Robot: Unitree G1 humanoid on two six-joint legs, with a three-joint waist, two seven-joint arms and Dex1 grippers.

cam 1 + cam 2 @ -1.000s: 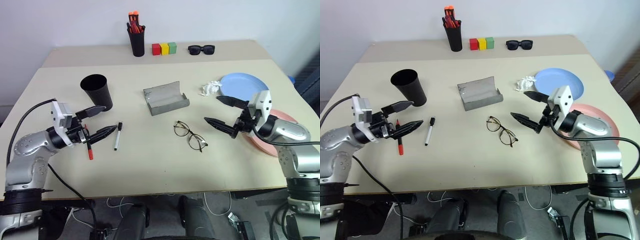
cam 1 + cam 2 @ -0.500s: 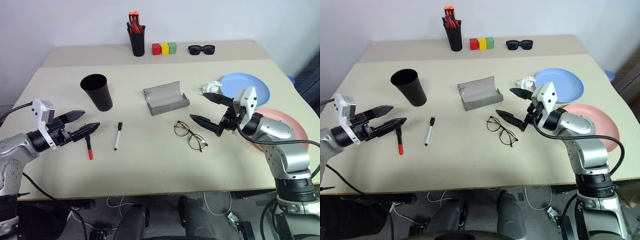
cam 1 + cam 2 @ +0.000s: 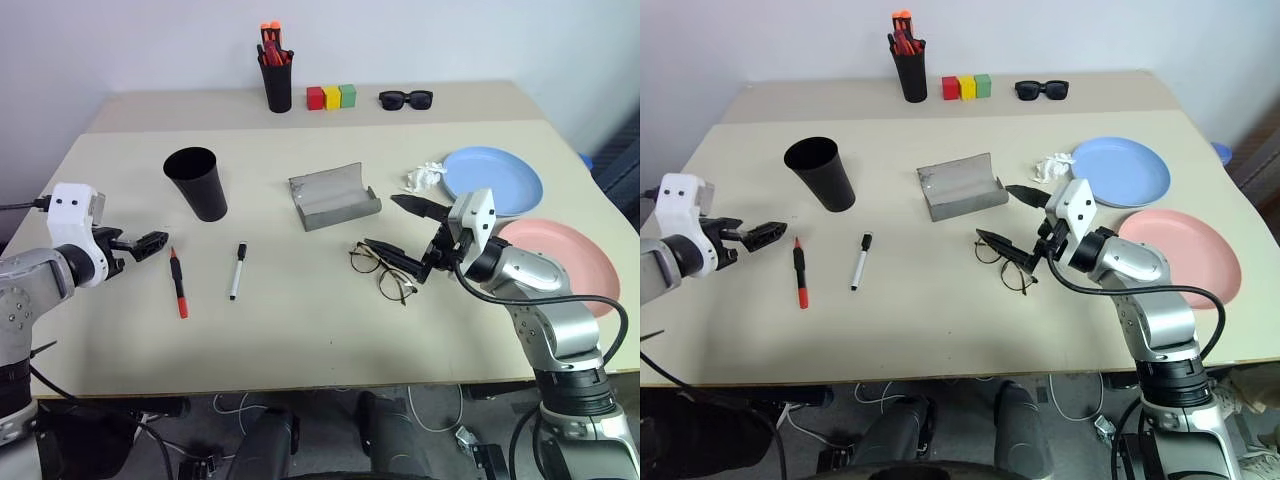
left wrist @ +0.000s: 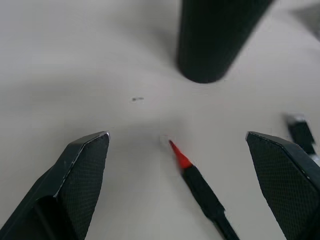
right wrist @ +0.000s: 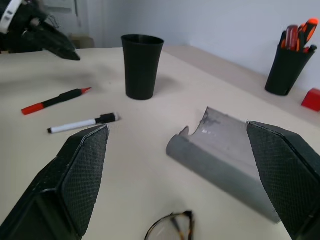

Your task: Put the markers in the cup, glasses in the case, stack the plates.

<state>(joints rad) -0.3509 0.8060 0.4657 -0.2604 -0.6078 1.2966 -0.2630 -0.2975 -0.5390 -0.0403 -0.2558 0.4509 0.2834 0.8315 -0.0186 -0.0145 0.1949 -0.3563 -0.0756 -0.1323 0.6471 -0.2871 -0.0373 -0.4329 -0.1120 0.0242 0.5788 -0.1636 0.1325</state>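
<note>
My left gripper [image 3: 150, 241] hangs over the left side of the table [image 3: 300, 330], its fingers spread and holding nothing. Just past its tips lies the red marker [image 3: 178, 283], flat on the surface, and beside that the white marker [image 3: 236, 271] with its black cap toward the far edge. Beyond both stands the black cup [image 3: 197, 183], upright and open-mouthed; from my left wrist I see its base [image 4: 212, 45] ahead, with the red marker's tip [image 4: 179, 156] between the fingers.

My right gripper [image 3: 398, 232] sits near the table's middle, jaws wide apart and gripping nothing. Its lower finger hangs well above the glasses [image 3: 383, 270], which lie unfolded on the table; it does not touch them. Behind the glasses the grey case [image 3: 333, 197] lies open, its lid tilted up. To the right, the blue plate [image 3: 493, 180] and the pink plate [image 3: 556, 253] lie side by side, unstacked, with a crumpled white paper [image 3: 423, 176] against the blue plate's rim.
</note>
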